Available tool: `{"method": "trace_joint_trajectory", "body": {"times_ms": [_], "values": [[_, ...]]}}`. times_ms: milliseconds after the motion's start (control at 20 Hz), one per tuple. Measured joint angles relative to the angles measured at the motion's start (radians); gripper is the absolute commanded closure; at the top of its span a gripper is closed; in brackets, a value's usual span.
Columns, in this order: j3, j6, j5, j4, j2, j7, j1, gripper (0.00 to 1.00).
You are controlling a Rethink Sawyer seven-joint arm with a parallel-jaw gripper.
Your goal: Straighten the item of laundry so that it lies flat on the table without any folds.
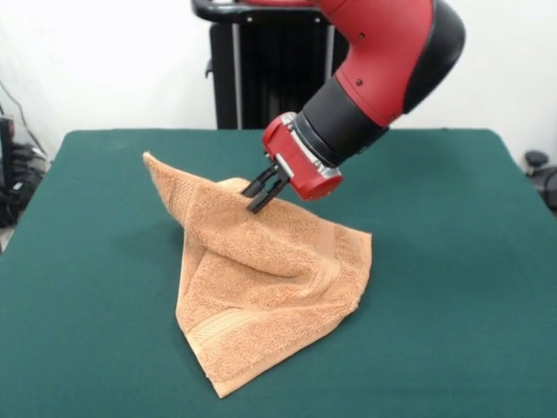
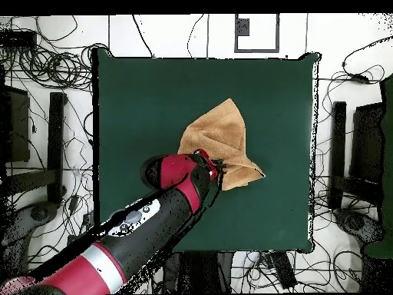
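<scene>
Nearest the camera, one corner of the towel (image 1: 228, 379) lay flat on the green table (image 1: 452, 287), a woven band running just above it. From there the cloth rose in a rumpled peak toward my gripper (image 1: 265, 192), whose dark fingers (image 1: 260, 184) were pinched on a fold near the top. One far corner stood lifted off the table.
</scene>
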Motion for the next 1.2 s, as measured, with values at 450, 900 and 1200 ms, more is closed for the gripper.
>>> {"method": "trace_joint_trajectory", "body": {"times_ms": [450,900,1200], "values": [[-0.043,0.057,0.0,-0.037,0.024,0.0,0.024,1.0],[-0.117,0.128,0.0,-0.085,0.093,0.0,0.064,1.0],[-0.159,0.178,0.001,-0.129,0.144,0.0,0.066,1.0]]}}
